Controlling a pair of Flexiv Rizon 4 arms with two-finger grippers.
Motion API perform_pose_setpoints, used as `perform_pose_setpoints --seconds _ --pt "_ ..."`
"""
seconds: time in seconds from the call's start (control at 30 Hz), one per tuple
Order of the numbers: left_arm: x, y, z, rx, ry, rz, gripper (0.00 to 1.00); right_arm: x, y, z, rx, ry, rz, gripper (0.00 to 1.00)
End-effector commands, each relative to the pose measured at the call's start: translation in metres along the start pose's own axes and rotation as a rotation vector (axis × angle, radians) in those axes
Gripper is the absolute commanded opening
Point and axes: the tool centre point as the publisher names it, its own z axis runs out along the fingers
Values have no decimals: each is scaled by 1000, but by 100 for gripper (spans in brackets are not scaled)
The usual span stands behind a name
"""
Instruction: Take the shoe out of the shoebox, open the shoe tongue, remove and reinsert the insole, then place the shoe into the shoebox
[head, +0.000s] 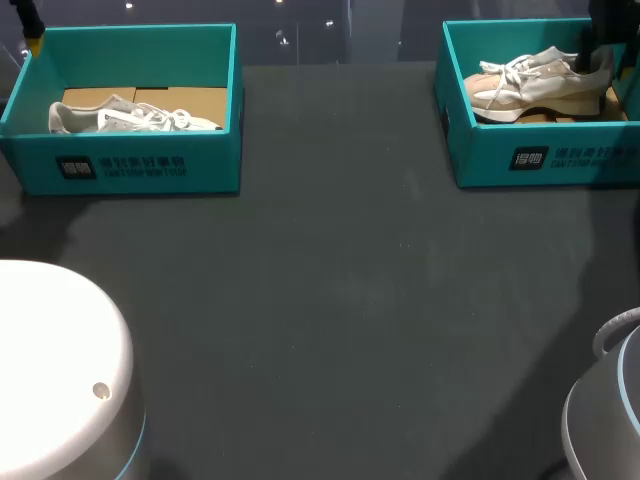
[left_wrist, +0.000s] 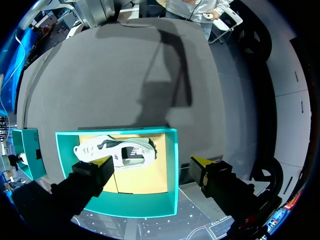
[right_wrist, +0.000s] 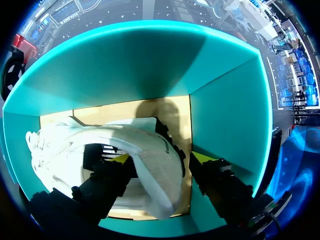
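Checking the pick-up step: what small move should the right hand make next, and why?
Probably close the right hand on the shoe at its heel. Its open fingers straddle the heel inside the box, with one finger visibly apart from the shoe, so nothing is gripped yet and the shoe cannot be lifted out.

Dark grey matte tabletop, wide and flat; a long soft shadow across it; dim, even light
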Motion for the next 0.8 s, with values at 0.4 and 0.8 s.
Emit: perform_pose_setpoints --seconds 0.4,0.8 --pt "0 -1 -1 -1 2 1 100 -2 6 13 40 22 -4 59" --pt "0 -1 -1 -1 2 1 100 -5 2 4 31 4 8 0"
